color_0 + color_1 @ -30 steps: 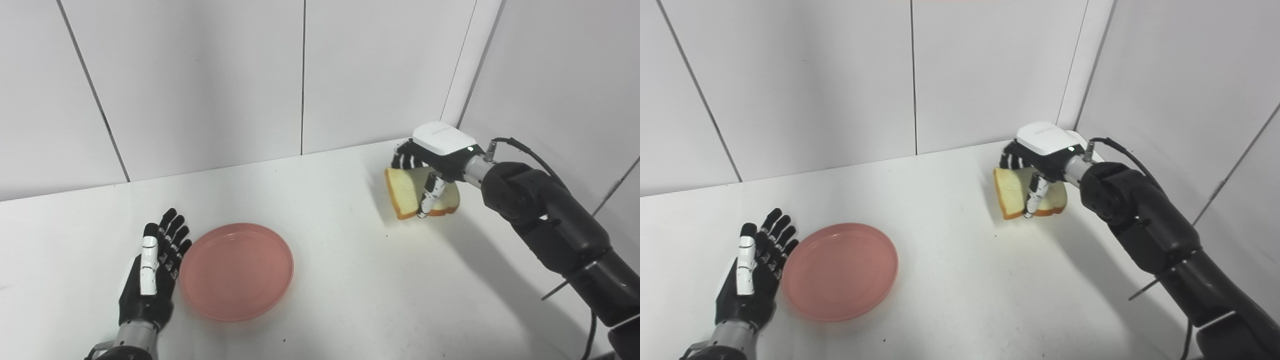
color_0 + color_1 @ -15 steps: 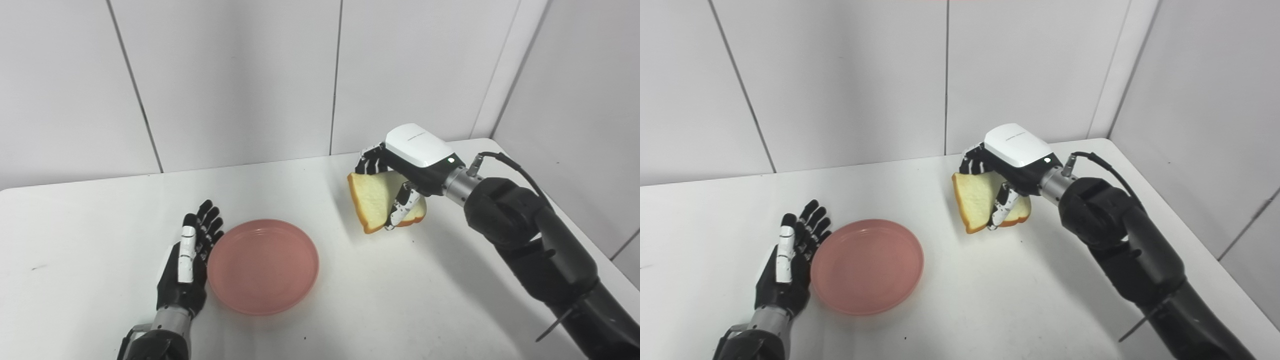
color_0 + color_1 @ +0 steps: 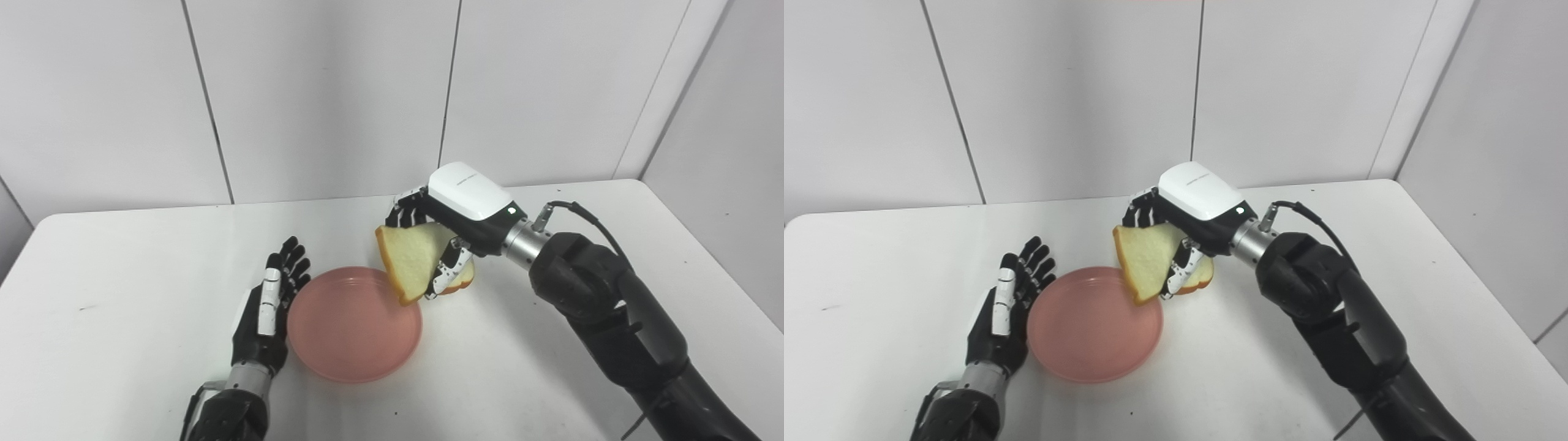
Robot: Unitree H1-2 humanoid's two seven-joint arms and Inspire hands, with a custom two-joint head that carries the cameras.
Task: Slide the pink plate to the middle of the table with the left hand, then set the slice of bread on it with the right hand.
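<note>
1. White surface point(image 3: 122, 294) bounded by pale panelled walls at back and right.
2. Pink plate point(image 3: 343, 334) flat on surface, near the middle, slightly toward the near edge.
3. Left hand point(image 3: 266, 312) palm toward plate, fingers point(image 3: 294, 263) extended and spread, holding nothing. Sits just beside plate's left rim; contact with rim cannot be confirmed from either view.
4. Right hand point(image 3: 456, 226) clamped on slice of bread point(image 3: 410, 260). Fingers point(image 3: 407, 211) curled over top edge of slice, thumb point(image 3: 447, 275) pressed against near face.
5. Slice held clear of surface, steeply tilted, pale crumb face toward camera, brown crust along left and lower edges.
6. Lowest corner of slice point(image 3: 1142, 297) over plate's upper right rim; gap between corner and plate too small to judge, touching or not cannot be told.
7. Remainder of slice to the right of plate, under the white back shell of right hand point(image 3: 1200, 196).
8. Right forearm point(image 3: 588, 288) entering from lower right, black housing, cable point(image 3: 588, 214) looped above wrist.
9. Left forearm point(image 3: 226, 410) entering from bottom edge, left of plate.
10. The two hands well apart, plate between them.
11. Bread not yet resting on plate.
</note>
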